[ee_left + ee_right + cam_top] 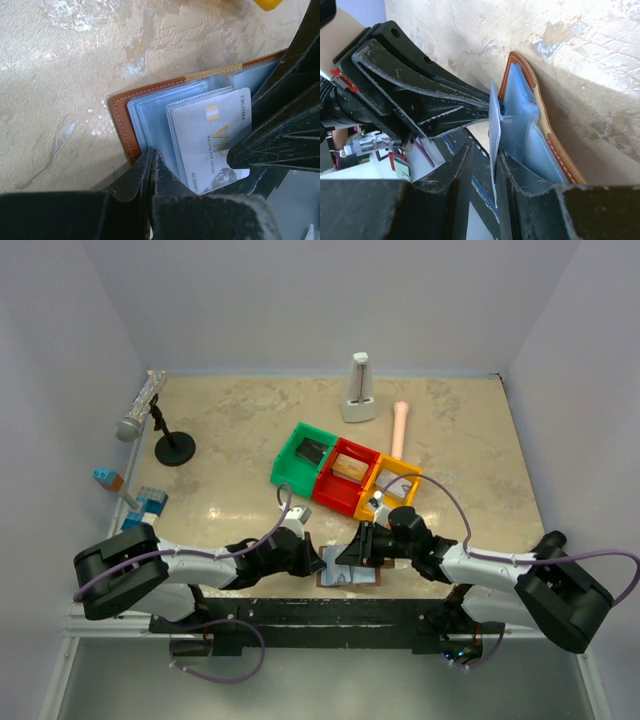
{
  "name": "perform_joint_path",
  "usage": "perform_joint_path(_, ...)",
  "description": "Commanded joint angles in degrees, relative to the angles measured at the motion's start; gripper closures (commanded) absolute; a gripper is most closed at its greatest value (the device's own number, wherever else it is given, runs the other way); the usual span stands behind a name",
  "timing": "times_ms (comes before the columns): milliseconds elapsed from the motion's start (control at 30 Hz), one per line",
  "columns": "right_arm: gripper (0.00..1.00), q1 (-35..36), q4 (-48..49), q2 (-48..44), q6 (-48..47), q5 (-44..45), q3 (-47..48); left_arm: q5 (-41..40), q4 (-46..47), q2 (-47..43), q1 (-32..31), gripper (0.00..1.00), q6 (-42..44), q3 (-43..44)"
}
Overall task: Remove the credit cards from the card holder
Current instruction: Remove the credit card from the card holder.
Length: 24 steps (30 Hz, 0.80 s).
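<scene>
The card holder (352,577) lies open at the table's near edge, with a brown rim (120,117) and pale blue panels. A white credit card (212,137) printed "VIP" sticks partway out of a pocket. My left gripper (151,154) is shut, and its tips rest on the holder's left side, beside the card. My right gripper (485,150) is open. The card's edge (493,125) stands between its fingers, against the right one, with a gap to the left one. In the left wrist view the right gripper's fingers (280,140) cover the card's right end.
Green (303,455), red (345,477) and yellow (393,488) bins stand in a row just behind the grippers. Farther back are a pink cylinder (400,425) and a white upright object (358,390). A microphone (140,408), its stand (175,447) and blue blocks (148,505) are at the left.
</scene>
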Motion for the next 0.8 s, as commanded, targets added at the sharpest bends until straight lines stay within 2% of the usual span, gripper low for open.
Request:
perform_joint_path(0,0.73,0.4,-2.1,-2.7,-1.9,-0.4,2.3,-1.8,-7.2,1.0,-0.2,1.00,-0.2,-1.5)
perform_joint_path(767,0.78,0.2,-8.9,-9.7,-3.4,1.8,1.9,-2.6,-8.2,1.4,-0.2,1.00,-0.8,-1.5)
